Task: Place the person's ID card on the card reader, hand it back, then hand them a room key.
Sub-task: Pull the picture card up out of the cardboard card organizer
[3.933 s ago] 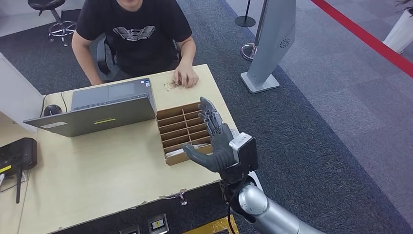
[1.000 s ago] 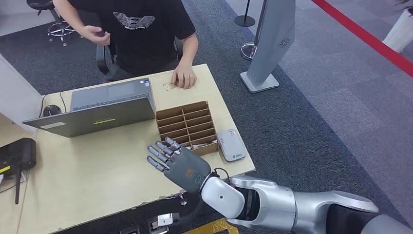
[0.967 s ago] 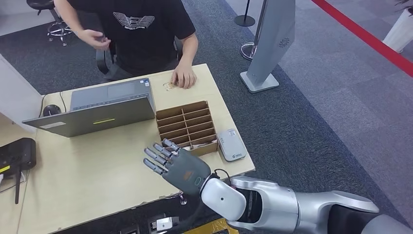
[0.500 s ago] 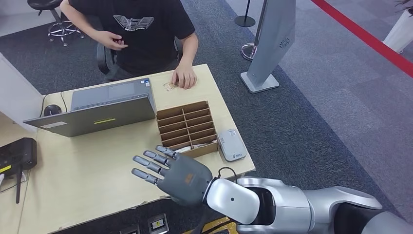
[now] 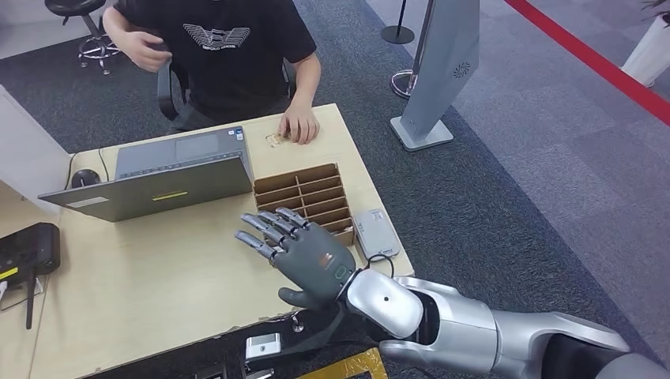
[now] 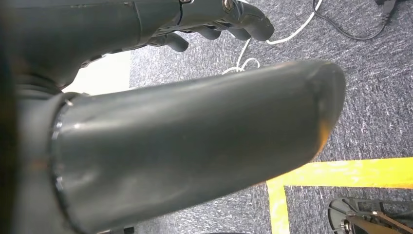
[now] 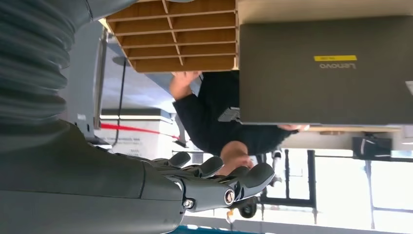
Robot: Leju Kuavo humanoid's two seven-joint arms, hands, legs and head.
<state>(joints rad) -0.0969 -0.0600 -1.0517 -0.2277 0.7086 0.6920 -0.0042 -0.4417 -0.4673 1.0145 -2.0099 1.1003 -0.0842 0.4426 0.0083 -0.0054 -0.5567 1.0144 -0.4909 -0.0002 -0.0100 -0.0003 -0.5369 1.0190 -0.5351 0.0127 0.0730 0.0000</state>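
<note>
My right hand (image 5: 304, 254) hovers open and empty over the table's near side, fingers spread, just in front of the cardboard divider box (image 5: 303, 193). The grey-white card reader (image 5: 374, 233) lies on the table to the right of my hand and the box. A small pale card (image 5: 274, 140) rests at the far edge beside the person's hand (image 5: 299, 126). The person's other hand (image 5: 148, 52) is raised near their shoulder. In the right wrist view my right hand (image 7: 204, 185) faces the box (image 7: 175, 36) and the person (image 7: 219, 117). My left hand (image 6: 214, 19) hangs over the carpet, holding nothing.
An open grey laptop (image 5: 158, 178) stands on the wooden table (image 5: 142, 276) left of the box. A black router (image 5: 28, 253) sits at the left edge, a mouse (image 5: 82, 178) behind the laptop. A grey kiosk stand (image 5: 438, 71) rises on the carpet to the right.
My right hand swung from above the box and reader down and left over the table, then moved slightly back toward the box. The person's free hand lifted and moved about.
</note>
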